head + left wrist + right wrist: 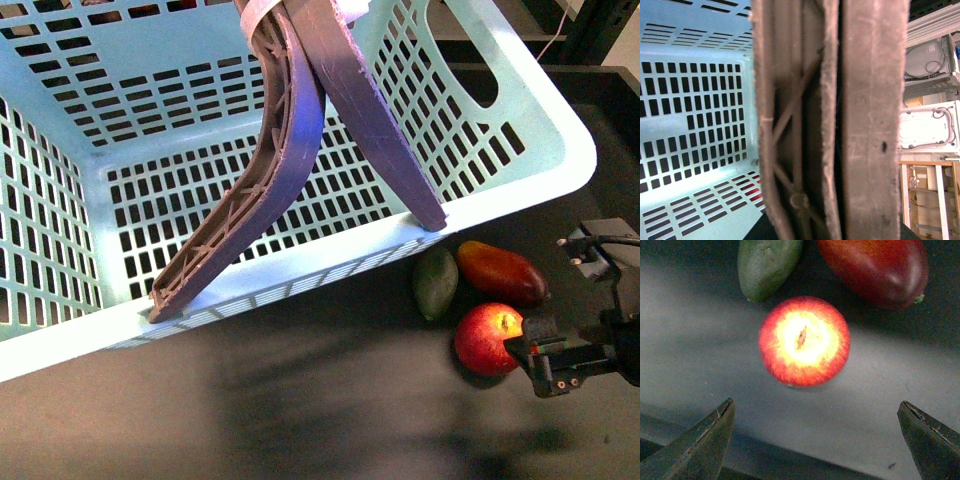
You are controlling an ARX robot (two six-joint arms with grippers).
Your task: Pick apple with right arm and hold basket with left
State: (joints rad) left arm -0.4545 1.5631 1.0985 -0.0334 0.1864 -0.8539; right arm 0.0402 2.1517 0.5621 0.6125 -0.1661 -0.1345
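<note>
The red apple (487, 338) with a pale yellow patch lies on the dark table at the right. In the right wrist view the apple (804, 341) sits stem dimple up, ahead of my open right gripper (817, 412), whose jaws stand wide apart and clear of it. In the front view the right gripper (548, 366) is just right of the apple. The light teal basket (300, 265) fills the left and top. Its two brown handles (300, 130) rise together. My left gripper is shut on the basket's handles (830, 120), which fill the left wrist view; its fingers are hidden.
A dark green avocado-like fruit (436, 282) and an elongated red-orange mango (502, 272) lie just beyond the apple, by the basket's near right corner. Both show in the right wrist view, the green fruit (767, 265) and the mango (875, 270).
</note>
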